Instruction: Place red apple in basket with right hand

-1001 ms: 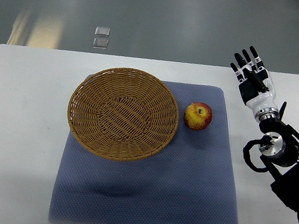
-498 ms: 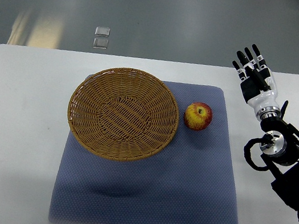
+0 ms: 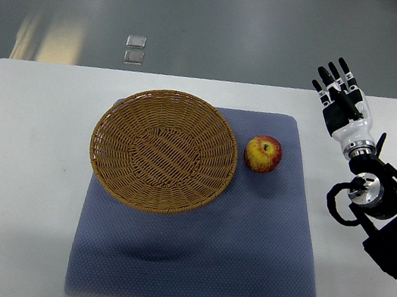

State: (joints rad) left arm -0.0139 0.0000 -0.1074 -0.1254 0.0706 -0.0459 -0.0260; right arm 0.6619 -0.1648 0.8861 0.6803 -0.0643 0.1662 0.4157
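red apple | firm, smooth, round, rolls easily | you cup its sides from above | right hand fingers extended, empty | wicker basket just beside

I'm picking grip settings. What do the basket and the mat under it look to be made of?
The basket: woven wicker or rattan by its look, tan strands in visible rings, matte.
The mat: probably a soft foam or fabric pad, blue-grey with a fine dotted texture, no shine; its exact material cannot be told.
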